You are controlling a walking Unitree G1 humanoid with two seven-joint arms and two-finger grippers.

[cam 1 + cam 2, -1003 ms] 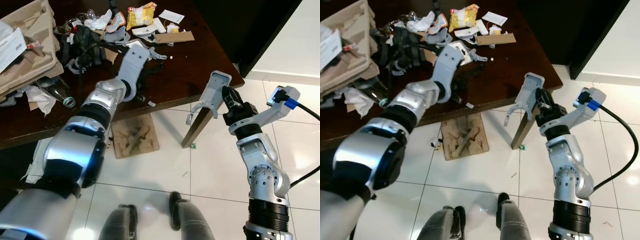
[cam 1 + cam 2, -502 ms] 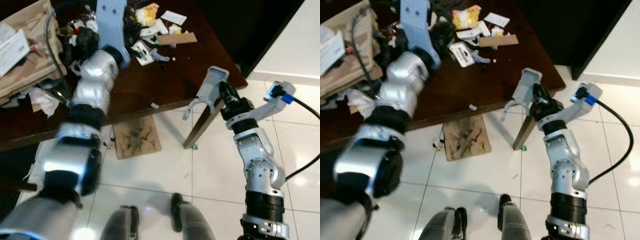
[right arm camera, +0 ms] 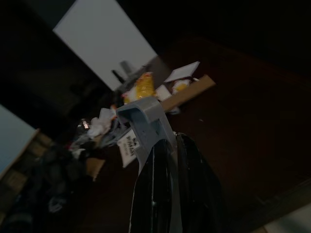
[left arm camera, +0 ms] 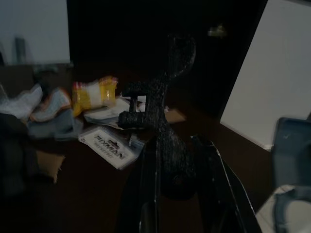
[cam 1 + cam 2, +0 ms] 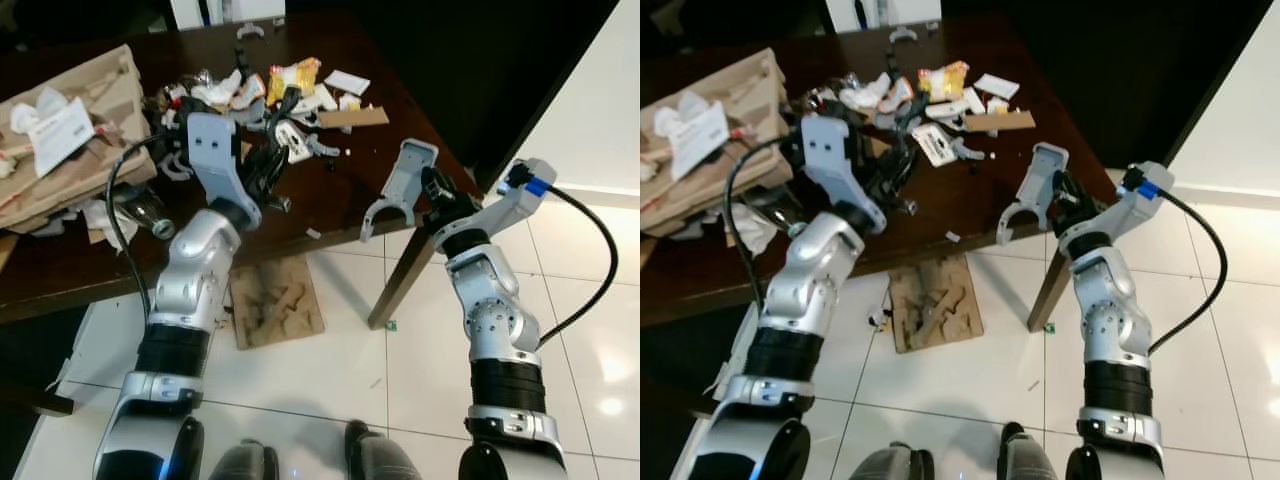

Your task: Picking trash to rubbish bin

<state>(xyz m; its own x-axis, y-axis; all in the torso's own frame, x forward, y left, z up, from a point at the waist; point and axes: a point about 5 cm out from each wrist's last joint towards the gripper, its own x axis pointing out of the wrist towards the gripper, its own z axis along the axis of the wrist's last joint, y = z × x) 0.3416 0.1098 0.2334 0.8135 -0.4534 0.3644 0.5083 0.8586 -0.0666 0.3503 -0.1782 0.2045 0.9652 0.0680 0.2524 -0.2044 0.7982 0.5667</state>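
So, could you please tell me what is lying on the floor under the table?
A brown cardboard piece lies on the tiles beneath the table edge. Farther under, the tabletop covers the floor.

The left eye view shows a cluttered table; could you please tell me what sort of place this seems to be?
Probably a room in a home, mid clean-up: a dark wooden table strewn with wrappers and paper scraps, crumpled cardboard at its left end, and a glossy white tiled floor.

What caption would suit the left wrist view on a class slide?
Left gripper clamps a black plastic bracket above a dark table strewn with wrappers.
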